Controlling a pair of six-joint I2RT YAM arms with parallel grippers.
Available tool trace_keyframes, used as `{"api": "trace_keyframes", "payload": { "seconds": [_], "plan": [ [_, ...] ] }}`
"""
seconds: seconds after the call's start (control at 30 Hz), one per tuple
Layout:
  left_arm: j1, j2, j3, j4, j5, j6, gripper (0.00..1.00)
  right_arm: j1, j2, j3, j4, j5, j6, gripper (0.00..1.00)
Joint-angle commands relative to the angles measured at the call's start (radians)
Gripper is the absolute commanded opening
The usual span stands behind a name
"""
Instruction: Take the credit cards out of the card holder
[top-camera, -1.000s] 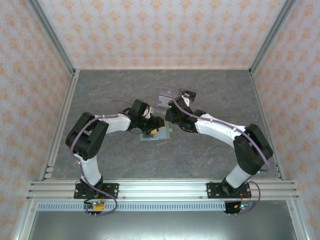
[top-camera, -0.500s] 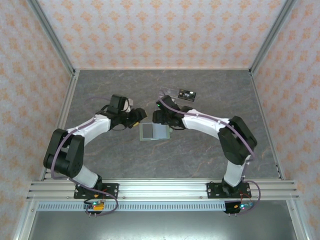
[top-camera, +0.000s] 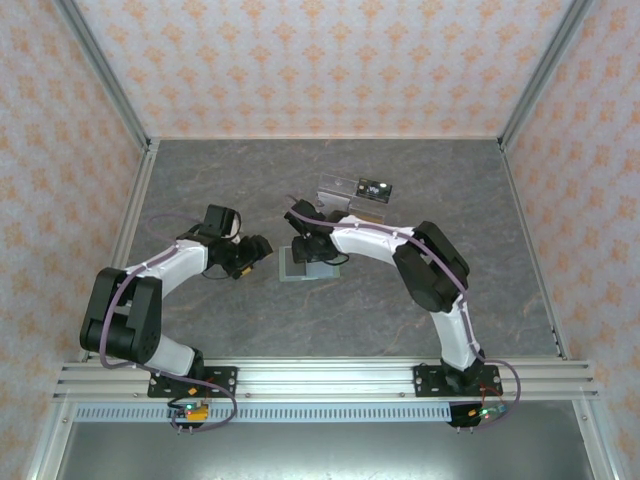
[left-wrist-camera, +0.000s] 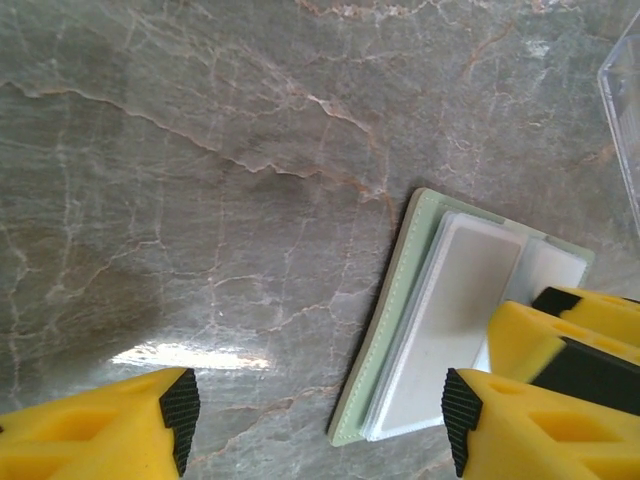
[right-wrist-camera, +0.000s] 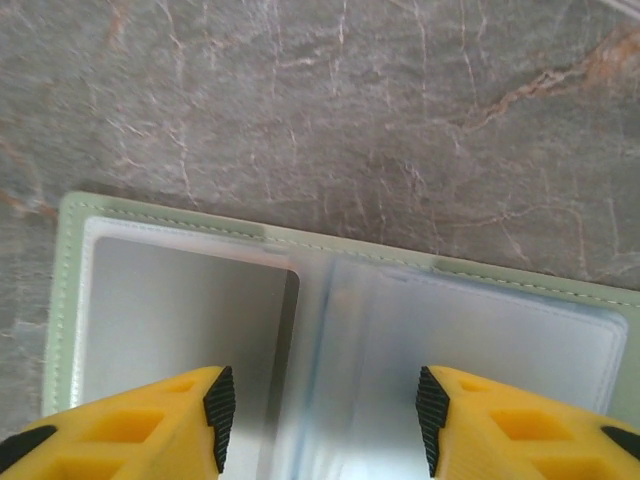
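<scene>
Presently the card holder (right-wrist-camera: 500, 330) lies opened flat on the table (top-camera: 200, 180), close to its middle and just near of the clear acrylic stand (top-camera: 340, 188).

Grippers:
- The right gripper (right-wrist-camera: 320, 420) hangs directly over the holder. Its fingers are spread to either side of the centre fold and pinch nothing. Whether the tips touch the sleeves cannot be told.
- The left gripper (left-wrist-camera: 320, 420) stands just left of the holder. Its fingers are spread wide and hold nothing, with the holder's nearest corner lying between them.

Contents: one grey card (right-wrist-camera: 180, 310) shows through the clear sleeve on the holder's left half. The number of cards overall cannot be told.

Handling assessment:
- The holder looks thin, light and soft-covered. It would likely flex if lifted by one edge and slide on the smooth stone-patterned surface if pushed.
- The clear sleeves appear glossy, so pads are likely to slip on them.
- The card looks stiff and thin and sits nearly flush in its pocket, leaving little to pinch from above.

Recommended hold: pin the stitched green border or the empty-looking half with one gripper, then take the card by its exposed edge beside the fold and draw it out flat along the pocket. Gripping across both halves would probably fold the holder shut.
</scene>
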Motion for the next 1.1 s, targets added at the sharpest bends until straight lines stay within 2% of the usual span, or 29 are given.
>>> {"api": "trace_keyframes", "payload": {
  "seconds": [0.0, 0.3, 0.6, 1.07],
  "plan": [
    [0.003, -0.024, -0.012, 0.014, 0.035, 0.018, 0.65, 0.001, 0.031, 0.039, -0.082, 0.035, -0.016, 0.51],
    [-0.014, -0.012, -0.019, 0.075, 0.106, -0.002, 0.53, -0.001, 0.053, 0.027, -0.098, 0.063, -0.020, 0.41],
    [-0.080, 0.054, 0.015, 0.113, 0.127, -0.008, 0.44, -0.002, 0.076, 0.025, -0.112, 0.079, -0.027, 0.30],
    [-0.141, 0.148, 0.071, 0.153, 0.131, -0.032, 0.36, -0.002, 0.088, 0.021, -0.103, 0.071, -0.030, 0.27]
  ]
}}
